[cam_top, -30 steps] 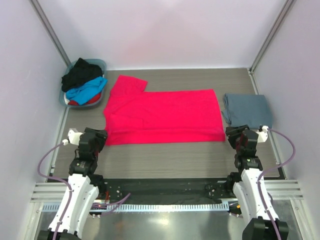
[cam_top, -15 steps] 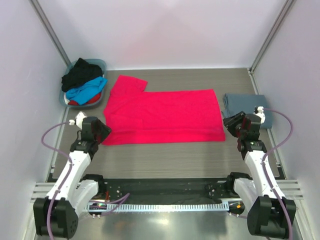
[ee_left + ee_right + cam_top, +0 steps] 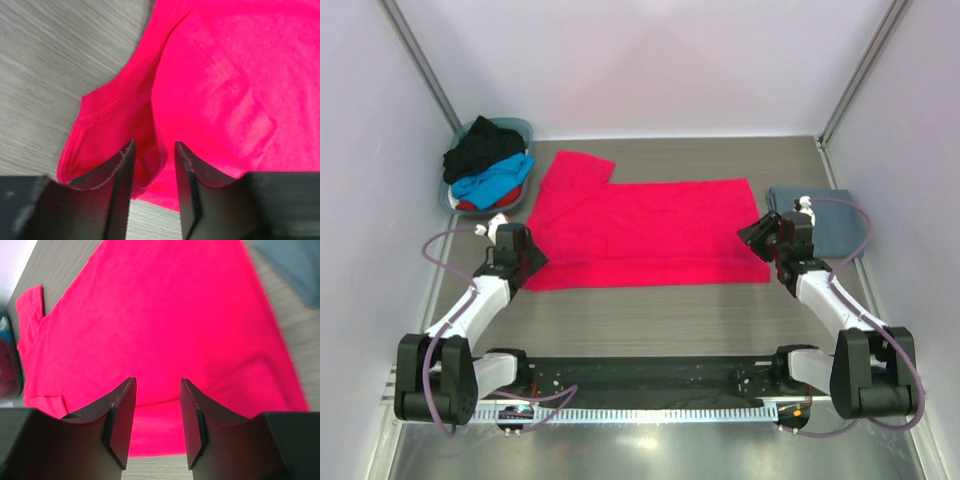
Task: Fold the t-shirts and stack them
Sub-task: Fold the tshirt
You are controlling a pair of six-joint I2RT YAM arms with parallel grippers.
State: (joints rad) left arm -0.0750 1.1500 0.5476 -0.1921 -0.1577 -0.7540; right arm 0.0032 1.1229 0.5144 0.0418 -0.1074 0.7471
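Observation:
A bright red-pink t-shirt (image 3: 645,230) lies spread flat across the table, one sleeve at the far left; it also fills the left wrist view (image 3: 225,85) and the right wrist view (image 3: 160,325). My left gripper (image 3: 530,262) is open, low over the shirt's near left corner, with a raised fold of red cloth between its fingers (image 3: 152,155). My right gripper (image 3: 756,240) is open over the shirt's near right edge (image 3: 157,390). A folded slate grey-blue t-shirt (image 3: 830,225) lies at the right. Black (image 3: 480,148), bright blue (image 3: 495,180) and red shirts sit in a basket.
A grey-blue basket (image 3: 520,127) stands in the far left corner against the wall. White walls and metal posts close in the table on three sides. Bare wood-grain table (image 3: 650,315) shows between the shirt and the arm bases.
Both arms have reached forward from near their bases. The left gripper has come down onto the shirt's near left corner, the right gripper has moved over its near right edge. The shirts have not moved.

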